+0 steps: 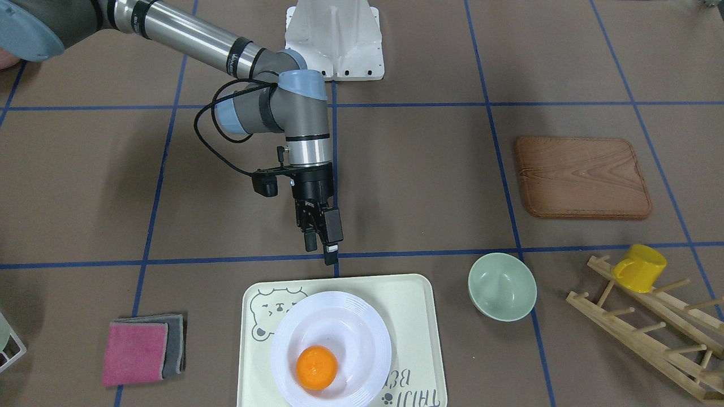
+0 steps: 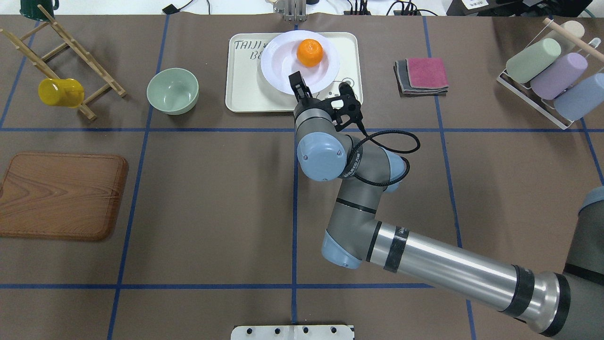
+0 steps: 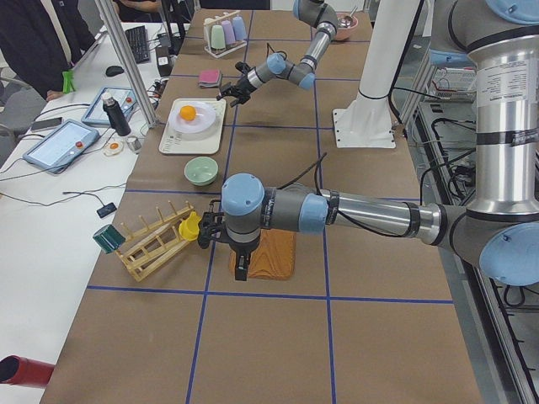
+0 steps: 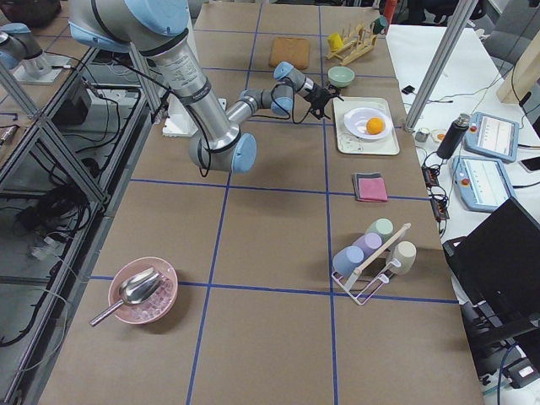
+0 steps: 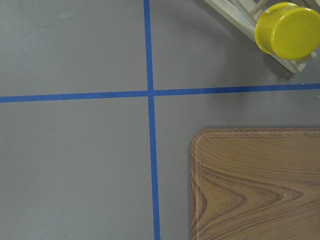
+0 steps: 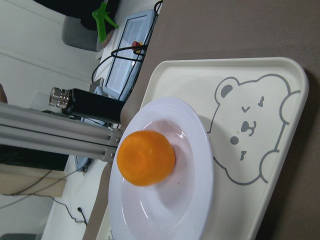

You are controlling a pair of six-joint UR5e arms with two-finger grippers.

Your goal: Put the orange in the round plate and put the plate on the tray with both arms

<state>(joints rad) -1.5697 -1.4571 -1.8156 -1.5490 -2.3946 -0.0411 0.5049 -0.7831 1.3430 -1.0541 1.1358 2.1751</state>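
Note:
The orange lies in the sunken centre of the round white plate. The plate rests on the cream bear tray, beside the bear drawing. My right gripper hangs at the tray's robot-side edge, above the table and apart from the plate. Its fingers stand wide apart with nothing between them. The right wrist view looks down on the orange, the plate and the tray. My left gripper shows only in the exterior left view, over the wooden board. I cannot tell whether it is open or shut.
A pale green bowl stands beside the tray. A brown wooden board lies further off, and a yellow mug hangs on a wooden rack. Pink and grey cloths lie on the tray's other side. A cup rack stands at the table's far corner.

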